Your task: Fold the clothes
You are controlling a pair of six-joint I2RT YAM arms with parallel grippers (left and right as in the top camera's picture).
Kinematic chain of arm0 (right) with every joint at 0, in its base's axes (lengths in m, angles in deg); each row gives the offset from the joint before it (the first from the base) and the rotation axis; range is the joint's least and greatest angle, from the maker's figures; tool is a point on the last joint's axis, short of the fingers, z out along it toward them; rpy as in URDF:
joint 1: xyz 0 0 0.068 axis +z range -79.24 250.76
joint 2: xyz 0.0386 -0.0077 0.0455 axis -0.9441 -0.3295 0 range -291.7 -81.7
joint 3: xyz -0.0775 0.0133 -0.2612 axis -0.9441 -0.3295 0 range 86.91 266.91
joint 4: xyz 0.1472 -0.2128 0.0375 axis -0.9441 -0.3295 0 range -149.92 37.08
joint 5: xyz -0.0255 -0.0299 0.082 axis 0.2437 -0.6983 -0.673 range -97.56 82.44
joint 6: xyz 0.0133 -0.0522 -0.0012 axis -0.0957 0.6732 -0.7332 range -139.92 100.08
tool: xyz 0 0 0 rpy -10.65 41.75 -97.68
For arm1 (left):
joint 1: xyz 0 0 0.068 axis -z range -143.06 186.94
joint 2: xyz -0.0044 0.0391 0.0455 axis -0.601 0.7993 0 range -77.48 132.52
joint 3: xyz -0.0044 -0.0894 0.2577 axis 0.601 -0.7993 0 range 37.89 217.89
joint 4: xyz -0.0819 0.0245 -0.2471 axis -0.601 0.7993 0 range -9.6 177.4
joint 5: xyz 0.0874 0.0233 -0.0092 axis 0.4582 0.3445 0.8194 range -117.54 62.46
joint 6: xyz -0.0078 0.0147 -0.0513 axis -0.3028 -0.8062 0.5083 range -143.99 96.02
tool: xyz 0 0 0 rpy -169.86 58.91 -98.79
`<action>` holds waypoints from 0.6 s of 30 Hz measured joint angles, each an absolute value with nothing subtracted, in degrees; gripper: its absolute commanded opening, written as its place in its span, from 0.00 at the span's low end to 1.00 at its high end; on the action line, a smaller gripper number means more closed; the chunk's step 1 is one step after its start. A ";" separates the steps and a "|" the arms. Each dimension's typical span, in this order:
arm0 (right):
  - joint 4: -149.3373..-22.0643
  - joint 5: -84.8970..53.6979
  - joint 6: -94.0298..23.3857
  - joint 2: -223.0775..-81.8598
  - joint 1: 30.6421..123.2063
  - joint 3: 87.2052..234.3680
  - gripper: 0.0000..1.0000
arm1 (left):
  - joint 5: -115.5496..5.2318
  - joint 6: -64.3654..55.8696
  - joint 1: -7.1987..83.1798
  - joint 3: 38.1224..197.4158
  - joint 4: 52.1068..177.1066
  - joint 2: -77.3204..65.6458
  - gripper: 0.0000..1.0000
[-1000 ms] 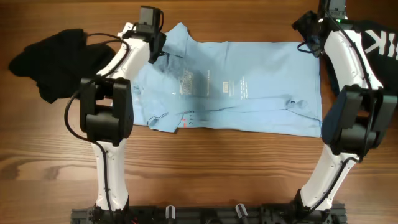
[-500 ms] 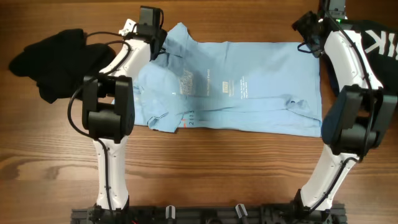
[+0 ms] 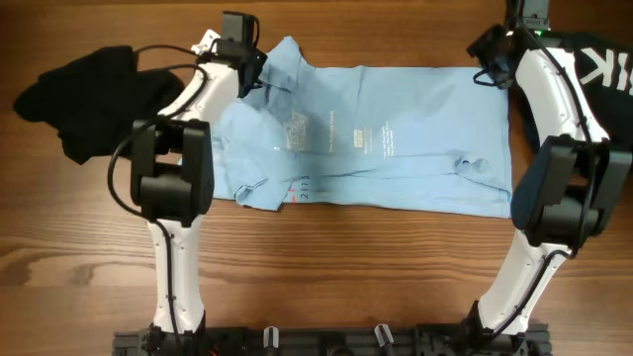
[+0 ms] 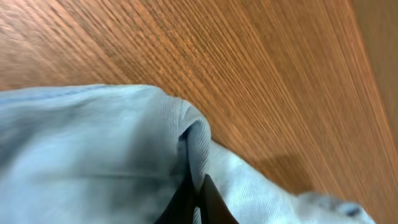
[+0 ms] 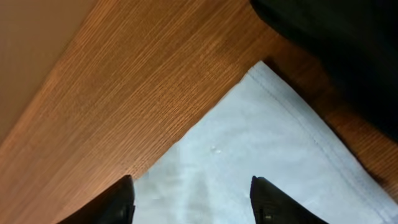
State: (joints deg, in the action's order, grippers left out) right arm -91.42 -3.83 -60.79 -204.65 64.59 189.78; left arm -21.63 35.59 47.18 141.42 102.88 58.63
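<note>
The clothes, a light blue shirt (image 3: 376, 138) with small white print, lie spread flat across the wooden table, collar end to the left. My left gripper (image 3: 247, 74) is at the collar end. In the left wrist view its dark fingers (image 4: 208, 202) are shut on a raised fold of the blue cloth (image 4: 112, 155). My right gripper (image 3: 492, 69) hovers over the shirt's far right corner. In the right wrist view this gripper (image 5: 191, 190) is open, its fingertips (image 5: 264, 196) wide apart above the corner of the blue fabric (image 5: 249, 143), with nothing between them.
A crumpled black garment (image 3: 89, 94) lies at the far left, beside the left arm. Another black item with white letters (image 3: 598, 59) sits at the far right edge and shows as dark cloth (image 5: 336, 43) just past the shirt's corner. Bare wood (image 3: 346, 267) lies in front.
The left arm has shifted slightly at the collar end, and the fabric there has puckered a little. The right arm and the rest of the shirt look unchanged.
</note>
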 measured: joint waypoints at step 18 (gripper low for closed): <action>-83.24 -5.60 -62.82 -211.17 60.48 189.78 0.76 | -21.61 31.15 47.09 141.46 122.46 43.26 0.04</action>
